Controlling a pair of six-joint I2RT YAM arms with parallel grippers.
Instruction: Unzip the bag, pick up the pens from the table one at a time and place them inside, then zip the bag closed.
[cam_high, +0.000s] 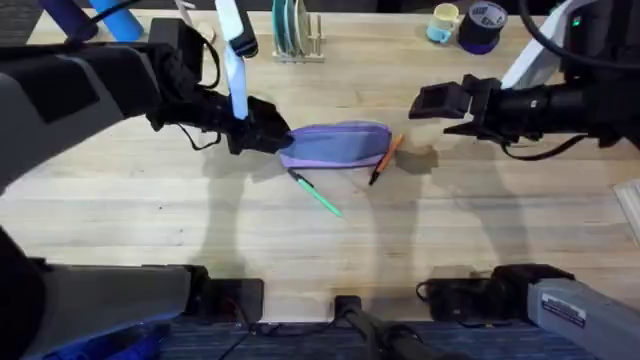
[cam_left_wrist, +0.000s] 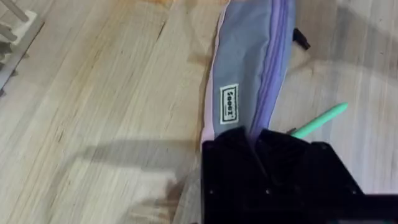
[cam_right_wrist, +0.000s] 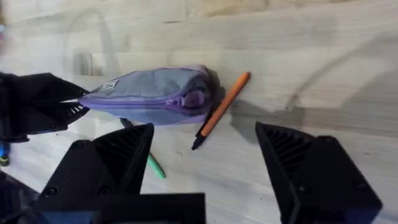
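Now left gripper (cam_high: 270, 138) jaws clamped on the bag (cam_high: 340, 145) end, right gripper (cam_high: 432, 103) jaws wide apart nearby.

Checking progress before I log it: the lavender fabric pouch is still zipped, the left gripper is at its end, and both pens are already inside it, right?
Not quite. Both pens lie on the wooden table: the green pen in front of the lavender fabric pouch, the orange pen beside its zipper-pull end, as overhead and right wrist views show. The rest stands; the left gripper holds the pouch's other end.
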